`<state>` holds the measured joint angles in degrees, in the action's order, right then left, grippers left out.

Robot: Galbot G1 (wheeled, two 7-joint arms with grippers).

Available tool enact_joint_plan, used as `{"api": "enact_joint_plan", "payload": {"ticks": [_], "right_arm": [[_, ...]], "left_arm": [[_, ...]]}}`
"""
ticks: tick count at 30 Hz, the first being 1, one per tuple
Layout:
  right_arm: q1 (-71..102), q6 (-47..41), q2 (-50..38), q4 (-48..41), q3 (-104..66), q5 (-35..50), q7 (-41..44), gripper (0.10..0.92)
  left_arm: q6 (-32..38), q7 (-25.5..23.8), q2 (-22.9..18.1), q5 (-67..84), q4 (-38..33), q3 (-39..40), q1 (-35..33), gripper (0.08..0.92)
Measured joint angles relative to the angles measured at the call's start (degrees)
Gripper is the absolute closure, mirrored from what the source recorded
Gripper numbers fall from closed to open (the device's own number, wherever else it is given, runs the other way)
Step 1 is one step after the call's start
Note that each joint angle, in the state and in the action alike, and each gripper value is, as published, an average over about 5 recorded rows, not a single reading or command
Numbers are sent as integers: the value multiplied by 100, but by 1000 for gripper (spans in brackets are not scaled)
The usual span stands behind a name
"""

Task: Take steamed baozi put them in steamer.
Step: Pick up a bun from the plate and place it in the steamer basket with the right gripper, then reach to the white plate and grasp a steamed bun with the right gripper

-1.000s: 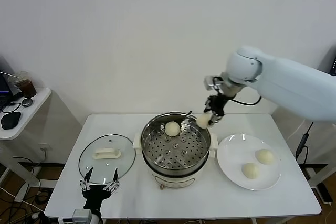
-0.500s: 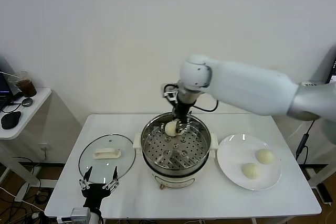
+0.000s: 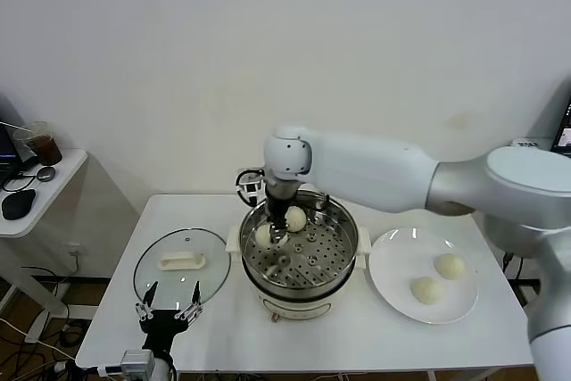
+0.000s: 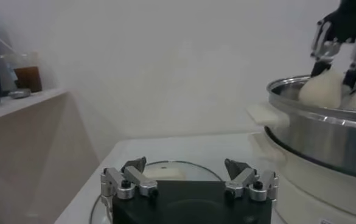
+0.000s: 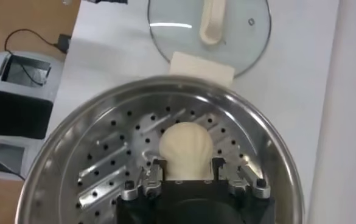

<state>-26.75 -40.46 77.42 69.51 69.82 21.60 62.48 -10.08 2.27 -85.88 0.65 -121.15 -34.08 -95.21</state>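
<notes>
My right gripper (image 3: 270, 230) reaches into the steamer (image 3: 353, 244) from the right and is shut on a pale baozi (image 3: 264, 236) low over the left part of the perforated tray. In the right wrist view that baozi (image 5: 185, 148) sits between the fingers of the gripper (image 5: 185, 168), just above the tray (image 5: 104, 164). A second baozi (image 3: 295, 217) rests on the tray at the back. Two more baozi (image 3: 450, 266) (image 3: 426, 290) lie on the white plate (image 3: 393, 265). My left gripper (image 3: 168, 308) is parked open at the table's front left, over the lid's edge.
The glass lid (image 3: 181, 265) with a white handle lies flat left of the steamer. In the left wrist view the steamer wall (image 4: 324, 137) rises to one side. A side table (image 3: 36, 185) with a cup stands off to the far left.
My right gripper has carried the baozi from beside the steamer's right rim across and down to the left part of the tray. The left arm has not moved.
</notes>
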Motion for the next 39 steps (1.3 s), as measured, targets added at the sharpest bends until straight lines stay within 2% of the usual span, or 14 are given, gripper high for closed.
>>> {"api": "enact_joint_plan", "payload": {"ticks": [4, 12, 16, 27, 39], "right_arm": [[116, -20, 77, -85, -4, -71, -67, 531], [269, -32, 104, -152, -58, -138, -170, 304], [276, -34, 60, -117, -116, -138, -197, 220], [-105, 169, -638, 450, -292, -343, 53, 203], [-352, 822, -3128, 1912, -720, -979, 690, 203]], "left_arm": [[-1, 3, -3, 2, 37, 16, 17, 177], [-1, 8, -18, 5, 92, 41, 53, 177], [-1, 8, -34, 2, 92, 53, 55, 177], [-6, -4, -62, -9, 27, 36, 6, 177], [-12, -10, -65, 150, 5, -65, -101, 177]]}}
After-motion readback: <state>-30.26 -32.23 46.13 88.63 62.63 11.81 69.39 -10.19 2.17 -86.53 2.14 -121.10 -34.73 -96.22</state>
